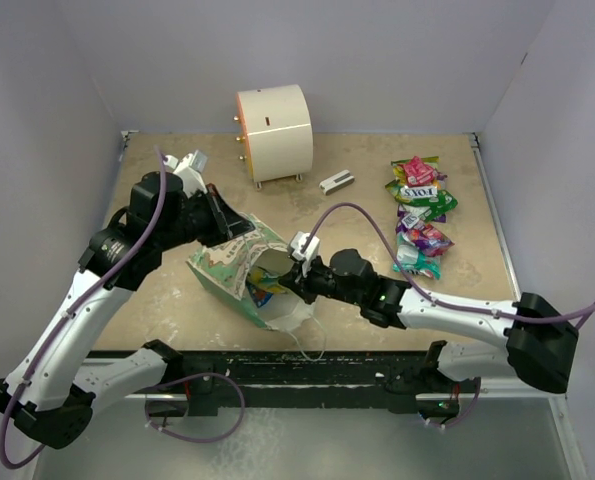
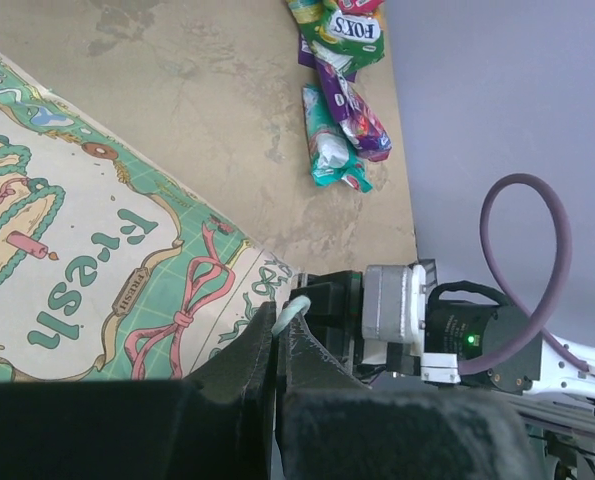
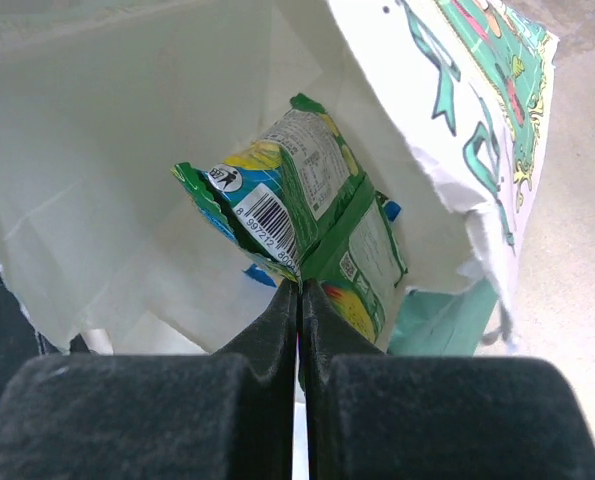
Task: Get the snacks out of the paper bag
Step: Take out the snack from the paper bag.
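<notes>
Reaching into the paper bag (image 1: 225, 262) mid-tabletop (image 1: 167, 165), the right gripper (image 3: 299, 291) pinches a green packet (image 3: 295, 212) by its edge. The left gripper (image 2: 278, 338) is clamped on the bag's handle (image 2: 290, 316). The extraction step looks to be in hand; next, probably, comes drawing the packet out toward the snacks (image 1: 420, 208) piled at the right.

White cylinder (image 1: 274, 131) (orange-rimmed), grey block (image 1: 336, 182) beside
</notes>
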Tool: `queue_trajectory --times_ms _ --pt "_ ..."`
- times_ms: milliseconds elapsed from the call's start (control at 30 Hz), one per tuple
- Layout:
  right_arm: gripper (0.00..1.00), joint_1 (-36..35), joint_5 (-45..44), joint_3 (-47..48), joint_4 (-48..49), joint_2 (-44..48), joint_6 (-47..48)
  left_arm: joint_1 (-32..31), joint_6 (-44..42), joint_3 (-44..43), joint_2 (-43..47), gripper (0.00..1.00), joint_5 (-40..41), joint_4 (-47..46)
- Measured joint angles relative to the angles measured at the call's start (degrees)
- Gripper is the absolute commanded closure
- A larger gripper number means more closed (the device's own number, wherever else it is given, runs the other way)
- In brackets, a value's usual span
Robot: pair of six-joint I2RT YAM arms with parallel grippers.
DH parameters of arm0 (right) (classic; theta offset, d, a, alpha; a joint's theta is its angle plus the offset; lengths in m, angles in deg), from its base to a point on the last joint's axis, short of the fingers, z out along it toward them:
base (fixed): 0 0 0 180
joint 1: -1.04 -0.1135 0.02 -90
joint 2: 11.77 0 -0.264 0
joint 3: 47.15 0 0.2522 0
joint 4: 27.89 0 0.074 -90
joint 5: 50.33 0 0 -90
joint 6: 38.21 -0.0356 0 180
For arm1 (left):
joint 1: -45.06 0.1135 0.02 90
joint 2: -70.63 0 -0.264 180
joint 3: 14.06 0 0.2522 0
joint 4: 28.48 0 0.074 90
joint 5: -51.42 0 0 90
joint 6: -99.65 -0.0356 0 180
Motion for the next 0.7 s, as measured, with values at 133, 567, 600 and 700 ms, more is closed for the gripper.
queue_trajectory --times_ms 133,567,600,700 --pt "1.00 0.0 0.0 0.9 -4.3 3.4 -1.0 0.0 0.0 0.0 0.0 1.00 0.5 0.3" --pt "1.00 0.0 -1.4 12.6 -20.2 11.2 -7.4 0.0 0.0 -2.7 -3.5 1.00 4.0 3.2" --pt "1.00 0.0 -1.4 12.9 -21.1 11.2 -7.7 0.0 0.0 -2.9 -3.5 1.00 4.7 3.7" --pt "1.00 0.0 -1.4 13.6 -24.5 11.3 -8.5 0.0 0.0 -3.1 -3.5 1.00 6.1 4.7"
